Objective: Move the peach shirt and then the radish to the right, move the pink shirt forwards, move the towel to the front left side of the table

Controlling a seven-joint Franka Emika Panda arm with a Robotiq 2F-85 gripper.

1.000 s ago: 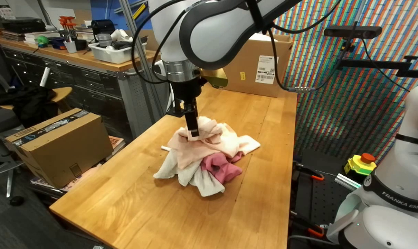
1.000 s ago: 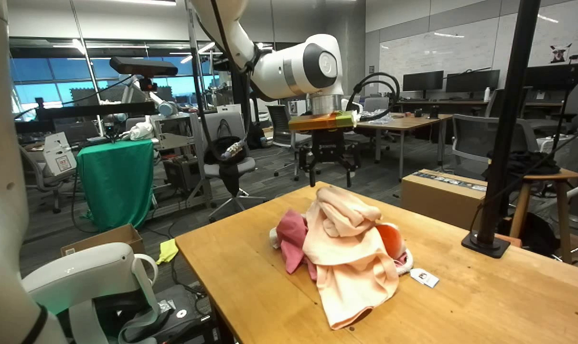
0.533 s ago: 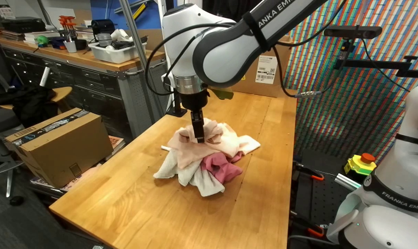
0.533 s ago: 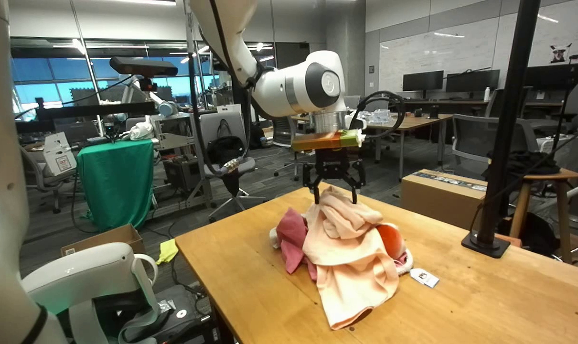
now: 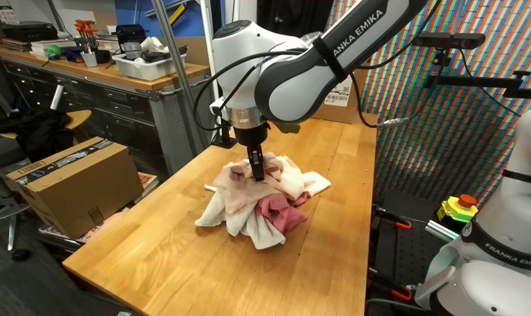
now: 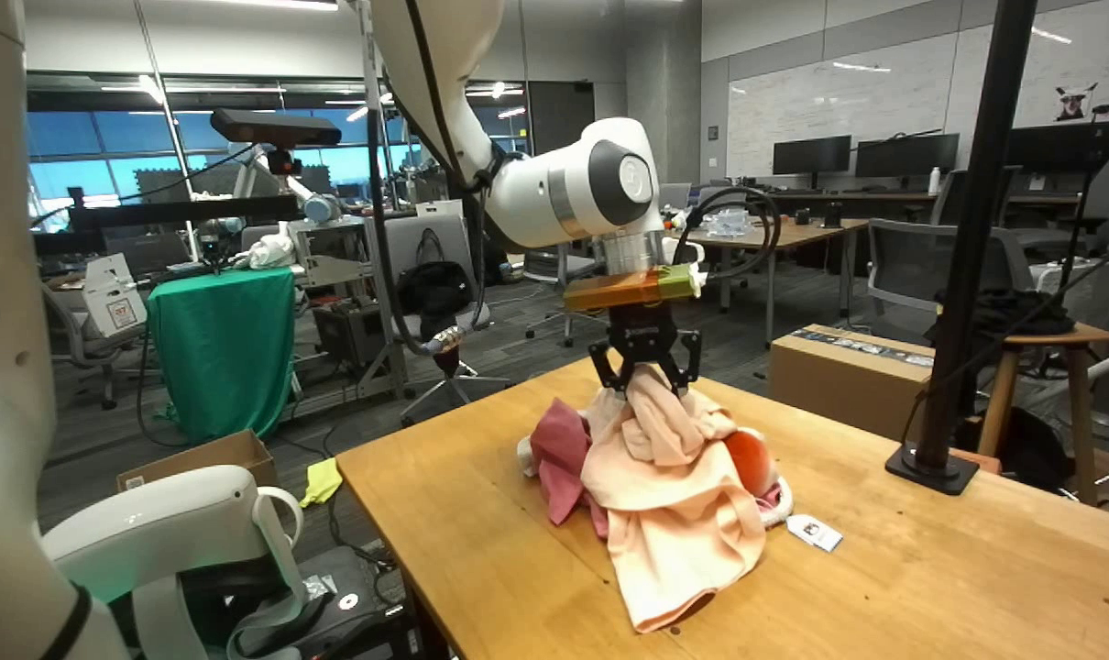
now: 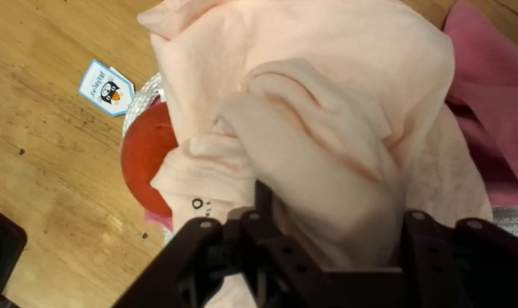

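Note:
Uppermost in a heap on the wooden table (image 5: 195, 267) lies the peach shirt (image 6: 678, 522). My gripper (image 6: 651, 394) points down into its raised fold, one finger on either side. The jaws stand partly closed but still clearly apart, with the fold (image 7: 319, 162) between them; the right fingertip is hidden by cloth in the wrist view. Half covered by the peach shirt, the red radish (image 7: 150, 156) shows its rounded side. Beneath, the pink shirt (image 5: 281, 213) sticks out beside the off-white towel (image 5: 256, 230), and much of both is hidden.
A white paper tag (image 6: 814, 532) lies by the radish, close to a white looped cord (image 6: 779, 507). The black base of a post (image 6: 930, 467) stands on the table edge. At the table's far end is a large cardboard box (image 5: 335, 113).
My gripper has come down from above the heap into the peach shirt's upper fold. Its fingers have drawn closer together, and the fold bulges up between them. The other cloths lie as before.

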